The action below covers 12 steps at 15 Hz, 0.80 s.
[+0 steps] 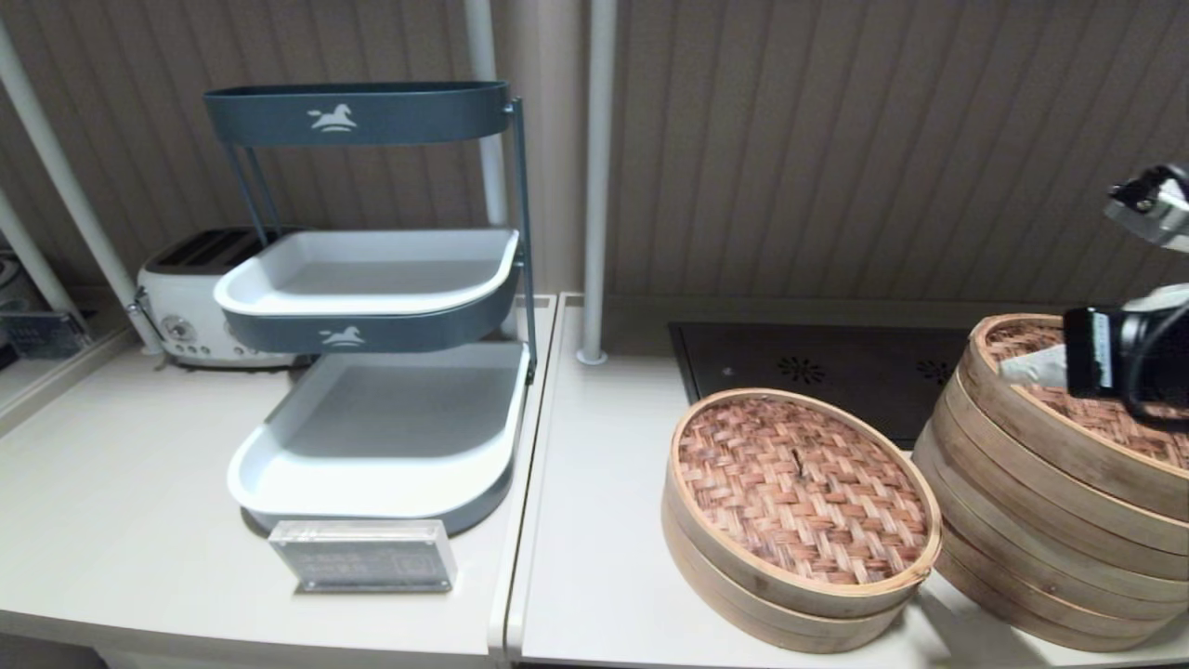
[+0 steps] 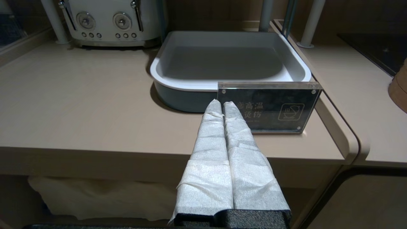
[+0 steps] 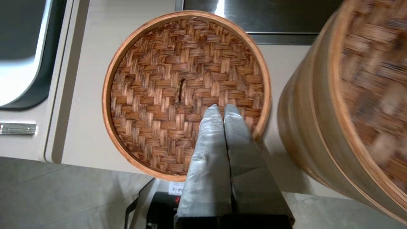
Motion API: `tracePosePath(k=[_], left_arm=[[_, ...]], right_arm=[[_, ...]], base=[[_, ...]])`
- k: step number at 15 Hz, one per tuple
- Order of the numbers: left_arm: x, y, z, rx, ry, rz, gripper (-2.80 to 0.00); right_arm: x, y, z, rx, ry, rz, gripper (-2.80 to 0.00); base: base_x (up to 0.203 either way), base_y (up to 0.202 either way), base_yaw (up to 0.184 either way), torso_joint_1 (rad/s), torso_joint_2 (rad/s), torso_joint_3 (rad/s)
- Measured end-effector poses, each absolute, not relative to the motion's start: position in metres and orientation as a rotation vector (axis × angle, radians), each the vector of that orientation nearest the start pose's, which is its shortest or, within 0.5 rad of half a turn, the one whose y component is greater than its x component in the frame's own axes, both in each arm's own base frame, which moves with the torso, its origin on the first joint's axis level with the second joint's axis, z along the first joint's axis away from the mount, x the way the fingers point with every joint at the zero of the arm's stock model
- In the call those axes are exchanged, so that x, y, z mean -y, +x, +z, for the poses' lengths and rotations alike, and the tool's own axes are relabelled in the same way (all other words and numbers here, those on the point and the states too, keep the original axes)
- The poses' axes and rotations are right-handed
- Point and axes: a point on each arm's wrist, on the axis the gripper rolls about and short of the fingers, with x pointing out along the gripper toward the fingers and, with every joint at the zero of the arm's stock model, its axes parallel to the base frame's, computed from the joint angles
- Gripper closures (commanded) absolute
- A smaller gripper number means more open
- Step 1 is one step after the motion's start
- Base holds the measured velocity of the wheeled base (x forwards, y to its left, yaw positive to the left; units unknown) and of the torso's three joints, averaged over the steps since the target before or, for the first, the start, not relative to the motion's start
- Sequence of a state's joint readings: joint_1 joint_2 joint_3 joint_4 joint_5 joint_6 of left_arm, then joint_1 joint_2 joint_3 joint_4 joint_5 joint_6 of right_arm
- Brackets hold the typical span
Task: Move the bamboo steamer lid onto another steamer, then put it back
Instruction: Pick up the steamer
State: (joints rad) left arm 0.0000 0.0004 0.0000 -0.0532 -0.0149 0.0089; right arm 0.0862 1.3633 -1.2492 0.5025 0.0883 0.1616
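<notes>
We see the pale worktop (image 1: 604, 520) first, split by a seam into two sections. On its left section stands a three-tier rack (image 1: 372, 307) with white trays in dark frames, its top tier seen only edge-on. Behind the rack a cream toaster (image 1: 190, 297) is partly hidden by the middle tray. On the right, the tall stacked bamboo steamer (image 1: 1031, 530) runs off the frame edge, so we cannot see its far side; it carries a woven top of its own, half covered by the right arm. Behind it a dark inset hob (image 1: 817, 372) is partly hidden by both steamers. Just beside the tall stack, apart from it by a narrow gap, a low bamboo steamer (image 1: 743, 585) sits near the front edge, and the bamboo steamer lid (image 1: 801, 488) rests flat on it, its thin dark loop handle barely readable at centre. In front of the rack stands a small clear acrylic sign (image 1: 364, 555); its print is legible only in part from the left wrist view.

The right gripper (image 3: 223, 109) hangs above the lid's rim nearest the tall stack, jaws pressed together on nothing. The left gripper (image 2: 222, 105) is out of the head view, low before the worktop edge, facing the sign, jaws likewise closed and empty.
</notes>
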Motion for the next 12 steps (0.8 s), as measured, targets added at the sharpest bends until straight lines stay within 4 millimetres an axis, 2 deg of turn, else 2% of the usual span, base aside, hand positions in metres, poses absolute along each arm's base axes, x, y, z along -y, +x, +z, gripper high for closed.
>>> tracePosePath(k=[4, 9, 10, 11, 12], left_arm=[[0.000, -0.023, 0.081, 0.053, 0.010, -0.015, 0.00], [0.000, -0.023, 0.081, 0.053, 0.009, -0.015, 0.00], [0.000, -0.023, 0.081, 0.053, 0.009, -0.016, 0.00], [0.000, -0.023, 0.081, 0.054, 0.010, -0.015, 0.00], [0.000, -0.023, 0.081, 0.053, 0.010, -0.015, 0.00]], right_arm=[[-0.047, 0.254, 0.276, -0.790, 0.191, 0.153, 0.00], [-0.071, 0.297, 0.246, -0.913, 0.166, 0.178, 0.00], [-0.076, 0.302, 0.239, -0.934, 0.159, 0.182, -1.94], [-0.079, 0.306, 0.234, -0.949, 0.148, 0.183, -2.80], [-0.082, 0.309, 0.229, -0.962, 0.140, 0.181, -2.80]], base=[[0.000, 0.000, 0.000, 0.000, 0.00, 0.000], [0.000, 0.000, 0.000, 0.000, 0.00, 0.000], [0.000, 0.000, 0.000, 0.000, 0.00, 0.000], [0.000, 0.000, 0.000, 0.000, 0.00, 0.000], [0.000, 0.000, 0.000, 0.000, 0.00, 0.000]])
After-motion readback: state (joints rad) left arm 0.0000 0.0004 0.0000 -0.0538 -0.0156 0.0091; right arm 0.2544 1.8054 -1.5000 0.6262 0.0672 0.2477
